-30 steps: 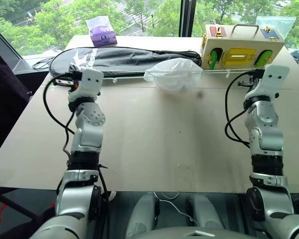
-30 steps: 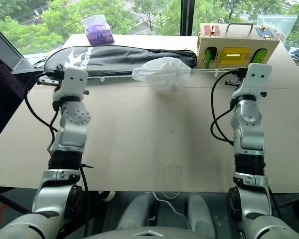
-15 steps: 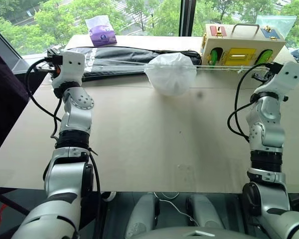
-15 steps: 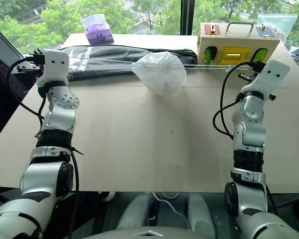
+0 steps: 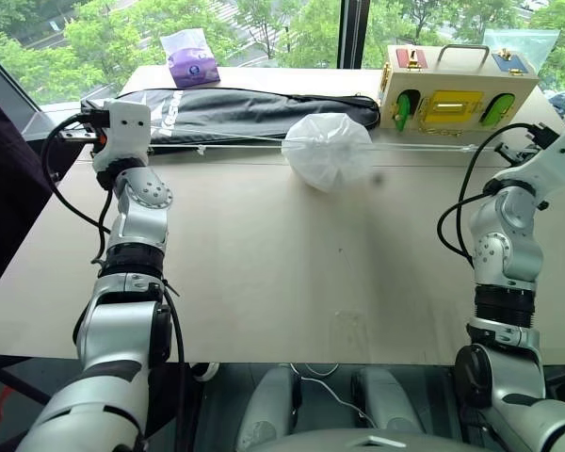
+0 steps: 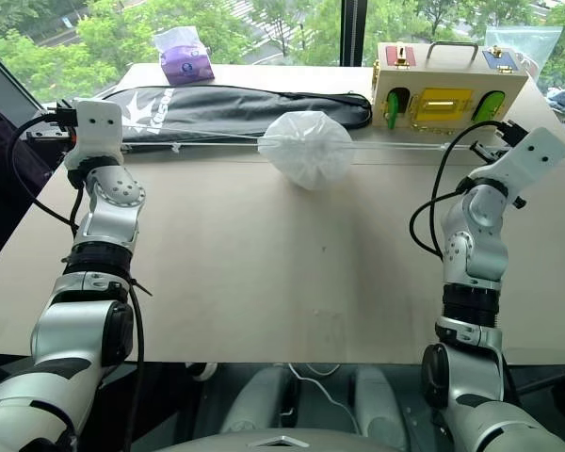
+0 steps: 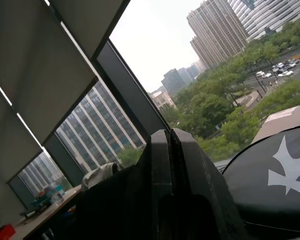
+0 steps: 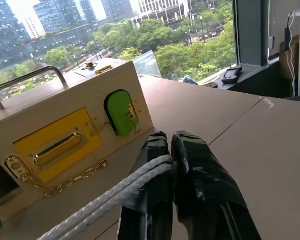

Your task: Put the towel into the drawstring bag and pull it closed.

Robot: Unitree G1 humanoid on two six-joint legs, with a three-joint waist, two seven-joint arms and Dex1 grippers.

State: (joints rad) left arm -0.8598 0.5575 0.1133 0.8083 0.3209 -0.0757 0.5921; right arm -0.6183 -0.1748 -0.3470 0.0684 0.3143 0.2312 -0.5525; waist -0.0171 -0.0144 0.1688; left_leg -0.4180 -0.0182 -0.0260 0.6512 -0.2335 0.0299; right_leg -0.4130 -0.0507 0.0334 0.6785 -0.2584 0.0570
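Right claw [image 8: 166, 150]: the two black fingers are clenched on a doubled white cord [image 8: 115, 192] that runs out between them toward the bag. Left claw [image 7: 171, 150]: fingers pressed together; judging by the taut line leading to it in the head views, it too grasps a length of the white cord [image 5: 217, 143], though the cord itself is hidden at the fingertips. The two claws stand well apart, at opposite edges of the tan tabletop [image 5: 292, 273], with the cord stretched nearly straight between them. Midway along it hangs the thin, smooth, slightly see-through white drawstring bag [image 5: 328, 149], bunched into a rounded pouch with its mouth gathered at the cord and its base hanging above the tabletop. The towel cannot be made out separately; the bag's fullness suggests it is inside. Behind lie a long black racket case [image 5: 245, 108], a cream wooden latch box with yellow and green panels [image 5: 457, 89] and a purple tissue pack [image 5: 194, 61].

Step in hand, as judged: closing the mouth. To do it well, pull both ends outward evenly and level, so the bag stays centred and is not dragged against the case.
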